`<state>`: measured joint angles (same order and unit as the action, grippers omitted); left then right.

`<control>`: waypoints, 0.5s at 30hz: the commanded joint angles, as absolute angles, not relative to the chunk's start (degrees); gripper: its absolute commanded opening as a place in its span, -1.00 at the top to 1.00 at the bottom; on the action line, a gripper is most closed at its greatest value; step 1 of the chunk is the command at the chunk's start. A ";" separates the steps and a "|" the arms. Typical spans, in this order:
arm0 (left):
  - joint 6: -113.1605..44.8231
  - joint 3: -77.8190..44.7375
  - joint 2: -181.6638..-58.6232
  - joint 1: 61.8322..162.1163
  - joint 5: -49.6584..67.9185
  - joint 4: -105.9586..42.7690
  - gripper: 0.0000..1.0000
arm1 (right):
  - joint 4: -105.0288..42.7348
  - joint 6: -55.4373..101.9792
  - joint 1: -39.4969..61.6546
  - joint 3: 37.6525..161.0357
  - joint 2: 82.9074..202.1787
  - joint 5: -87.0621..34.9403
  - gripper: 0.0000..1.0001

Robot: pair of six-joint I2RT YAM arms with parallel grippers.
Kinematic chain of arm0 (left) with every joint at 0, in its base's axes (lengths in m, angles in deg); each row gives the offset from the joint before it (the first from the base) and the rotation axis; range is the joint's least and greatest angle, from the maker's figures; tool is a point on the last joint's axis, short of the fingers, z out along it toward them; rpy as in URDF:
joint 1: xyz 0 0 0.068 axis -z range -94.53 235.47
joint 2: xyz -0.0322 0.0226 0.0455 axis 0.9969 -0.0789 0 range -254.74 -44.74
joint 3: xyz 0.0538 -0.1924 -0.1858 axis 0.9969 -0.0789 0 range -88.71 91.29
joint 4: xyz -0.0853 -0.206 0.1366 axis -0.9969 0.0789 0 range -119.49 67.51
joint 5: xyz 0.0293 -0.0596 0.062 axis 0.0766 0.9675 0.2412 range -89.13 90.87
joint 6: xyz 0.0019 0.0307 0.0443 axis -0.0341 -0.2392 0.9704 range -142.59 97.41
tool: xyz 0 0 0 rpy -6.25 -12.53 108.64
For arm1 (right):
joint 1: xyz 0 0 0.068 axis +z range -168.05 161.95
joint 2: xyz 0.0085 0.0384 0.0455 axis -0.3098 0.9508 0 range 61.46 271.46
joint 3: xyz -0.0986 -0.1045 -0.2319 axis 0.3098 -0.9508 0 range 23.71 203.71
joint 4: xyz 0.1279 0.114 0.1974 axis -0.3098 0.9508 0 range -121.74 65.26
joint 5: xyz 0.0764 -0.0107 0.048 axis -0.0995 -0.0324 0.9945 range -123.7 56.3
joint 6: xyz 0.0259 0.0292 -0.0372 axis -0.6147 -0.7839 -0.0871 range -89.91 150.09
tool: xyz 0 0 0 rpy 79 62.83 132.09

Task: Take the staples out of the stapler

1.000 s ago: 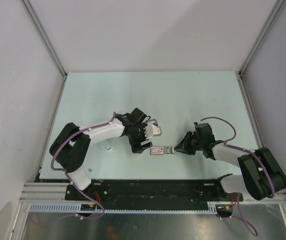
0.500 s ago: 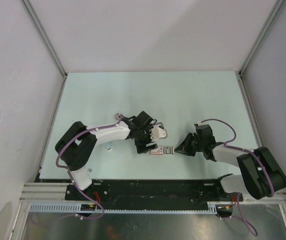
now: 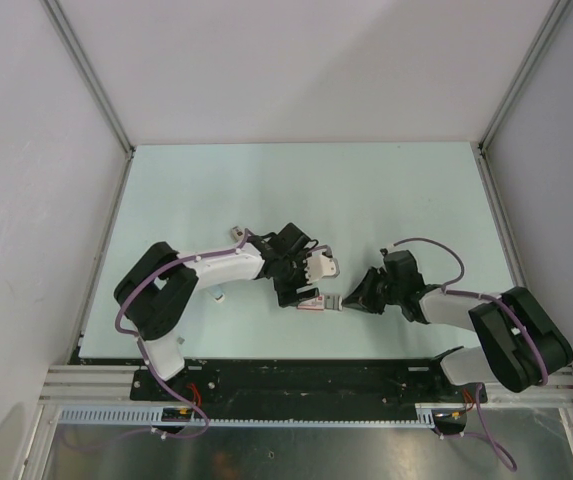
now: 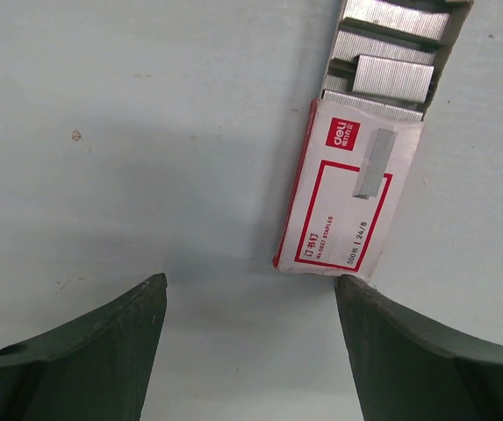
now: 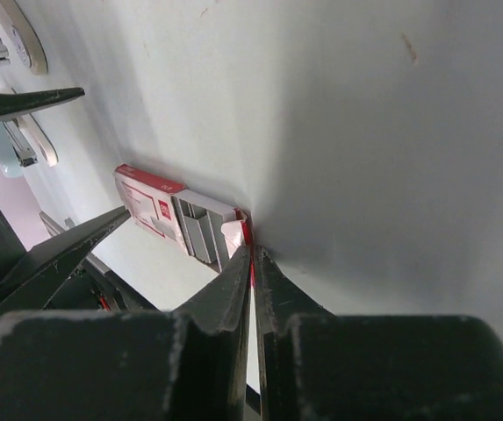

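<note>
Reaching low toward the centre of the pale green table, the left arm comes in from the left. Left jaws stand wide with nothing in them, tips just short of a flat red-and-white cardboard staple box. Right arm lies low, pointing left. Right jaws are pressed together on the end flap of the box's grey slide-out tray, which sticks partway out. Tray holds silvery staple strips, side by side. Small slim stapler with a dark-and-metal body and pale end lies on the table under the left arm, mostly hidden, apart from both jaws.
</note>
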<state>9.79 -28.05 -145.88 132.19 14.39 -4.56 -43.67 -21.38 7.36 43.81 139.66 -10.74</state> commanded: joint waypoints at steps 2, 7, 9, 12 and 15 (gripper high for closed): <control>9.17 -26.96 -146.32 132.58 14.58 -5.89 -0.64 | -42.94 -21.84 9.08 46.41 139.26 -11.98 0.83; 9.44 -27.46 -145.93 132.60 14.66 -5.86 -0.63 | -39.66 -20.55 10.81 49.10 138.81 -14.55 0.83; 9.43 -27.52 -145.86 132.63 14.60 -5.87 -0.63 | -38.69 -20.21 11.58 50.23 139.42 -15.49 0.83; 9.41 -27.61 -145.76 132.64 14.72 -5.86 -0.63 | -37.75 -19.85 13.09 51.71 140.85 -16.82 0.84; 9.43 -27.75 -145.59 132.72 14.67 -5.86 -0.63 | -37.56 -19.81 14.41 52.65 142.20 -17.65 0.85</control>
<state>9.81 -28.05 -145.88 132.24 14.47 -4.61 -38.83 -20.66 12.82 50.17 140.64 -15.18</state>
